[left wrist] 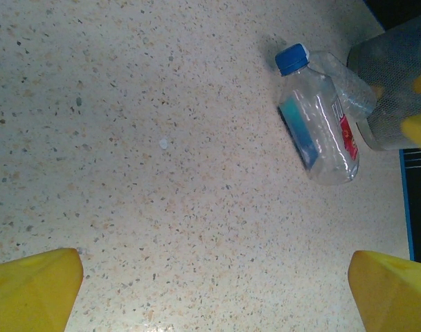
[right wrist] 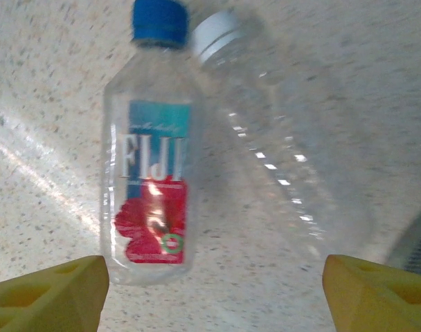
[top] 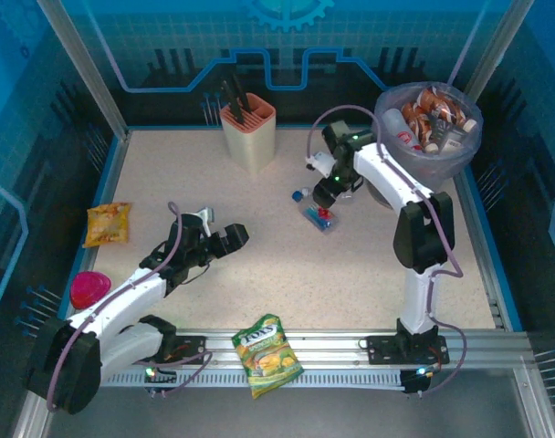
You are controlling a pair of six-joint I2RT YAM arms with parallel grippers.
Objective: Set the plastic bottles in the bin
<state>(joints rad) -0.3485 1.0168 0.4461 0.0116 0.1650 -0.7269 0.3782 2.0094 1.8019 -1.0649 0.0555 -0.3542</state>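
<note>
Two bottles [right wrist: 149,104] lie loose, perhaps six more in one bin [top: 434,168]; two snack bags [top: 108,224], one utensil holder [top: 250,139].

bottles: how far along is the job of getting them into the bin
Mostly done: the bin already holds a pile of bottles. In hand: the right pincer hangs open over the Fiji bottle and a clear white-capped bottle, which lie side by side on the table. It grips neither yet. Remaining: those two, the last I can see on the table. The left pincer is open and holds nothing.
</note>
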